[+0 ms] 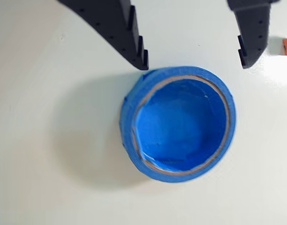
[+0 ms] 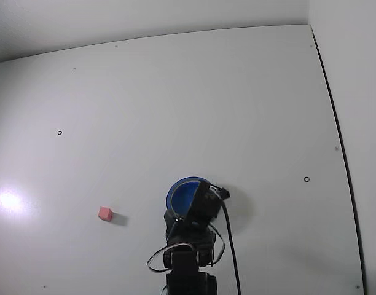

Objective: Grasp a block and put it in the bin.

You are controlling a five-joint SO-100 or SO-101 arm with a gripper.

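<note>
Hanging spread and empty, gripper (image 1: 194,65) directly over the blue bin (image 1: 129,117), nothing carried to drop. Orange block (image 2: 105,213) well off to its side on the white counter (image 2: 176,104), ungrasped

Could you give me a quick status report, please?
Claw open, empty, above round blue bin. Small orange cube on white table, apart from bin. Nothing between.

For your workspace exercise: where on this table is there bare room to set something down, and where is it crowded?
Free: the whole far table beyond the bin, and the right side. Also left, around the lone block. Crowded: only the near edge, where the arm overhangs the bin.
</note>
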